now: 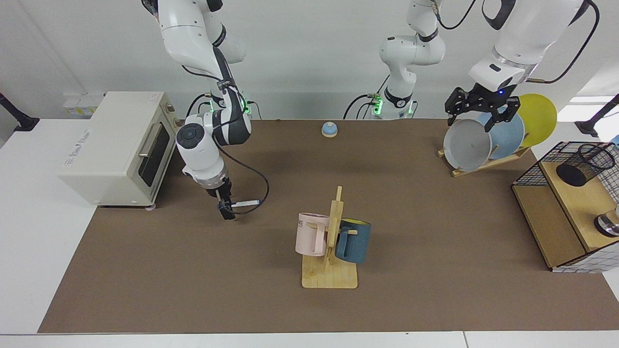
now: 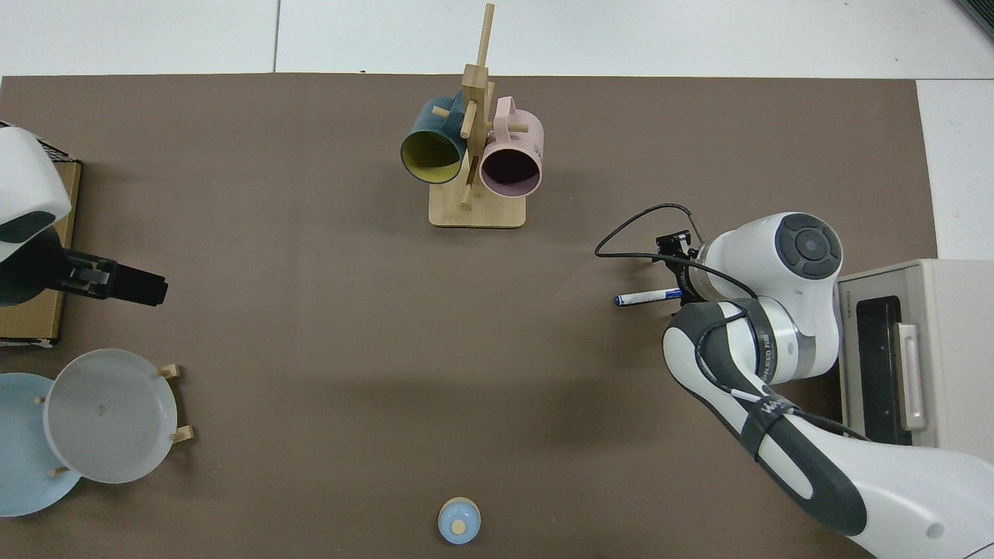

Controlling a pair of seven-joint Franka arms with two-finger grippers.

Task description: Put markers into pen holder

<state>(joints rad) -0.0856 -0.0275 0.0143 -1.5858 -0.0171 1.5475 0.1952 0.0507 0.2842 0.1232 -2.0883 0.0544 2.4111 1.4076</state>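
The white marker (image 1: 245, 204) with its dark blue cap lies on the brown mat, left of centre in the facing view. My right gripper (image 1: 226, 209) is open above its cap end. From above, the marker (image 2: 648, 296) sticks out sideways from under the right gripper (image 2: 685, 293). The black mesh pen holder (image 1: 582, 164) lies tilted on the wooden shelf inside the wire basket at the far right; the top view does not show it. My left gripper (image 1: 478, 116) waits open high up, near the plates and the wire basket.
A toaster oven (image 1: 116, 145) stands beside the right arm. A wooden mug tree (image 1: 331, 241) with a pink and a blue mug stands mid-table. A plate rack (image 1: 486, 140), a small bell (image 1: 329, 129), a wire basket shelf (image 1: 532, 174) and a metal tin (image 1: 608, 224) are also present.
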